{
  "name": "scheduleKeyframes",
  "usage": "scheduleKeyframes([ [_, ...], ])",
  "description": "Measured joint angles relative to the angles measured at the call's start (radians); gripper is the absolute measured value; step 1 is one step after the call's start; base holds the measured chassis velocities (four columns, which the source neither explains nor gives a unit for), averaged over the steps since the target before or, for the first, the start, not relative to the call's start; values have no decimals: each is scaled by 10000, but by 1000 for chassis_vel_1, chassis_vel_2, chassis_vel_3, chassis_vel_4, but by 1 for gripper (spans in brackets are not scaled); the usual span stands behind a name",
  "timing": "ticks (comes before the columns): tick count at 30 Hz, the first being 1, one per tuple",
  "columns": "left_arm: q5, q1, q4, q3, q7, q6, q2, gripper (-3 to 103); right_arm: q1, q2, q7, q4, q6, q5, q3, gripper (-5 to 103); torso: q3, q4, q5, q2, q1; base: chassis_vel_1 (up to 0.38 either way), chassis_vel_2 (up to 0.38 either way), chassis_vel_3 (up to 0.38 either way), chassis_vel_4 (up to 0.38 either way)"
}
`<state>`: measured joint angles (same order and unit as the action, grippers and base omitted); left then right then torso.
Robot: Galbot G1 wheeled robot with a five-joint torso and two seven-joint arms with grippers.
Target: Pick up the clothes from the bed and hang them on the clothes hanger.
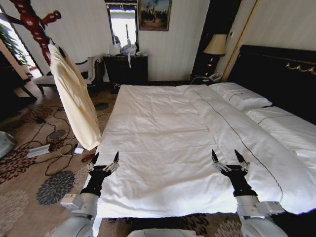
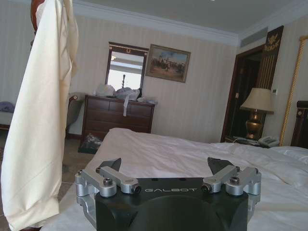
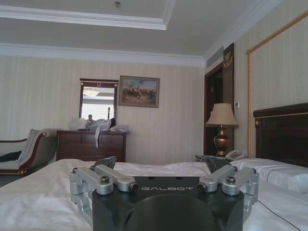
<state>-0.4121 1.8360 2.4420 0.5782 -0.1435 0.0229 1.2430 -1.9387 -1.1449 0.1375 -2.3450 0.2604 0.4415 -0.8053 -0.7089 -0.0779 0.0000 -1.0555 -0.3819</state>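
The bed (image 1: pixel 163 148) filled the centre and right of the head view, its plain white sheets smooth and bare, with a thin dark seam line running down the right half. 2 white pillows (image 1: pixel 242 96) lay at the upper right against the dark headboard (image 1: pixel 276 74) with its gold trim.

The clothes (image 1: pixel 74 98) hung in the upper left of the head view, close beside the bed's left edge but off the mattress altogether. It was 1 cream, pale-yellow garment of thin soft fabric, draping in a long, slightly slanted fall from a narrow top to a wider rounded hem that ended above the patterned carpet (image 1: pixel 29 168). Its top sat against a dark red wooden stand (image 1: pixel 32 22); a small dark piece at the collar may have been the clothes hanger, but I could not tell for certain. In the left wrist view the same garment (image 2: pixel 38 120) ran down the left side of the frame, with soft lengthwise folds.

The left gripper (image 1: pixel 103 161) hovered at the lower left of the head view, over the bed's near left corner, its fingers spread apart and holding nothing. The right gripper (image 1: pixel 227 159) hovered at the lower right over the sheets, its fingers likewise spread and empty.
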Motion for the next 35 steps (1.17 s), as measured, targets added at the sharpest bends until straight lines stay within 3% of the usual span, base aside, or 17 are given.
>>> scheduleKeyframes([
  [35,0,0,-5,3,3,-6,0,100,8,-11,-12,12,19,-12,1,100,0,0,0,0,0,0,0,0,0],
])
